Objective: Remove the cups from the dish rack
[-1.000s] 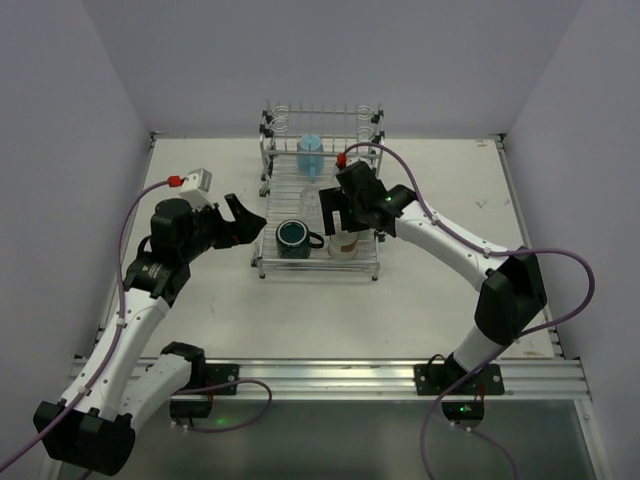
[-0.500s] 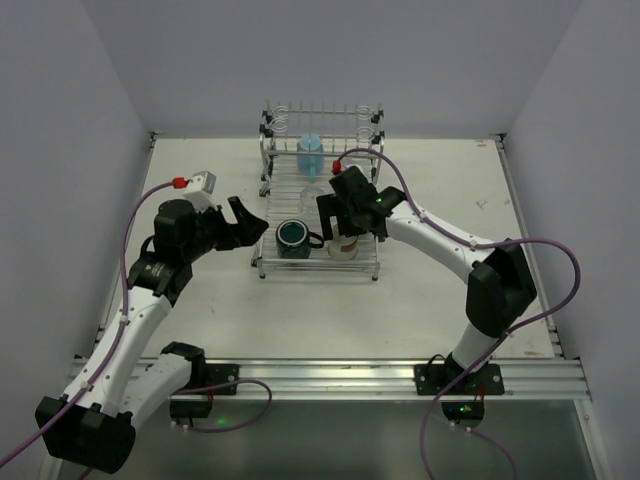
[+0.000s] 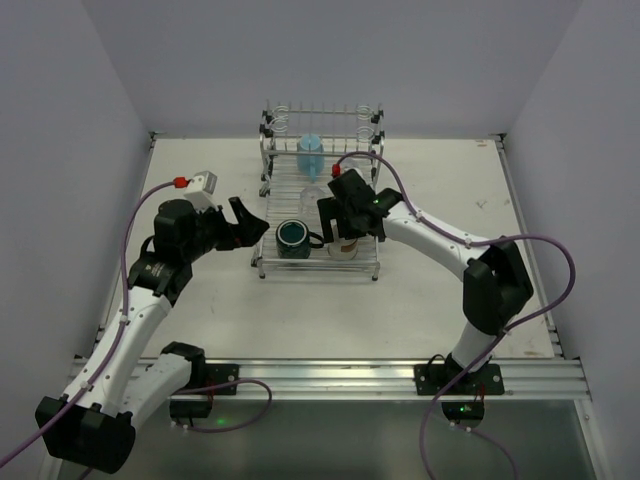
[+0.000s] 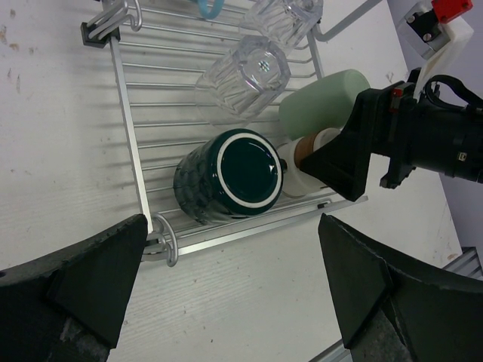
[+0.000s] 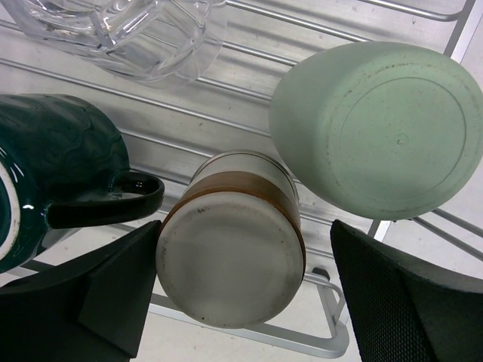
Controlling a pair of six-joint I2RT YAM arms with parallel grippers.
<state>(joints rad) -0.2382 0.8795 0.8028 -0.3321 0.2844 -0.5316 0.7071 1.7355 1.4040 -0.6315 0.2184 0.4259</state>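
The chrome dish rack (image 3: 322,118) stands mid-table. On its slatted base (image 4: 128,136) lie a dark teal mug (image 4: 234,173), two clear tumblers (image 4: 245,72), a pale green cup (image 4: 321,94) and a beige cup (image 4: 302,162). A light blue cup (image 3: 310,152) sits at the back rail. My right gripper (image 5: 241,298) is open and straddles the upturned beige cup (image 5: 230,249). Its left finger is close beside the cup and the right finger stands apart from it. My left gripper (image 3: 252,222) hangs open and empty over the table, left of the rack's front corner.
In the right wrist view the teal mug's handle (image 5: 113,200) points at the beige cup, and the pale green cup (image 5: 377,128) lies close behind it. A clear tumbler (image 5: 128,30) lies further back. White walls close in on the left, right and back.
My right gripper has moved down over the beige cup and its jaws have narrowed slightly. The left arm has barely shifted.
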